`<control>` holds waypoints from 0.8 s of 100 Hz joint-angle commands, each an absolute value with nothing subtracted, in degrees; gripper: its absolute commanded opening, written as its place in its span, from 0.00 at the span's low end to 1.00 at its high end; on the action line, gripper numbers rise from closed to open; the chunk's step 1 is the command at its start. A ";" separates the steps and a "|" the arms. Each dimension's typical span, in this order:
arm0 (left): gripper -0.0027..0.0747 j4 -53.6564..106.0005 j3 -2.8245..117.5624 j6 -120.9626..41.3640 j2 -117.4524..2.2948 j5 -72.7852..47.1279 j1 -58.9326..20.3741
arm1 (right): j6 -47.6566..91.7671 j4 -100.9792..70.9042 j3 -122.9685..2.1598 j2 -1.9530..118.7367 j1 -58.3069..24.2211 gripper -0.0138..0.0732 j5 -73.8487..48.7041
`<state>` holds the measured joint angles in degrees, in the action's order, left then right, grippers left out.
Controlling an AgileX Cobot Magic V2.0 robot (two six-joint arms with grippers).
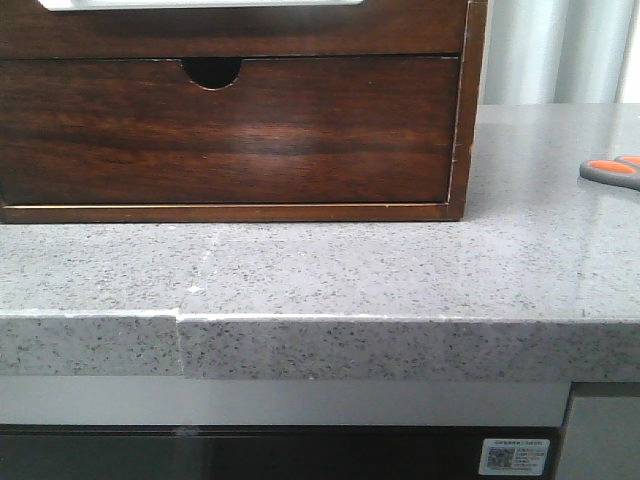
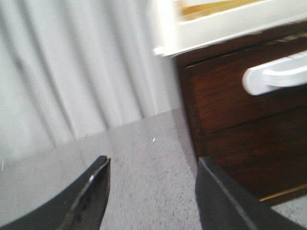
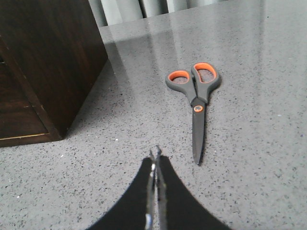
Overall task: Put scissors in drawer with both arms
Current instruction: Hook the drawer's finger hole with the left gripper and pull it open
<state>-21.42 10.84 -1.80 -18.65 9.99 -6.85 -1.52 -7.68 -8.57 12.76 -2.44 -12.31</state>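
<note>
Grey speckled countertop (image 1: 330,270) carries wooden box (image 1: 230,130), scissors (image 3: 195,98).

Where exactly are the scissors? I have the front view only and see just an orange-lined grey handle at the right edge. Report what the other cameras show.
Observer: The small scissors with grey, orange-lined plastic handles lie flat on the speckled grey stone counter, blades closed, apart from the dark wooden box.
Operator: Give me the right pincer's state.
Observer: The right pincer is shut and empty, not touching the scissors.
Operator: Now the left one.
Observer: The left pincer is open and empty, over the counter beside the box, near a white bar handle on its front.
</note>
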 commanded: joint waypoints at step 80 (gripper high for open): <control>0.51 -69.97 41.20 -1.92 -63.18 22.99 -21.13 | -1.07 -7.74 -10.59 13.74 -2.52 0.09 -7.25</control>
<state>-71.33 37.92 -2.05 -62.49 20.79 -20.51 -1.52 -7.68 -8.57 12.76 -2.44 -12.14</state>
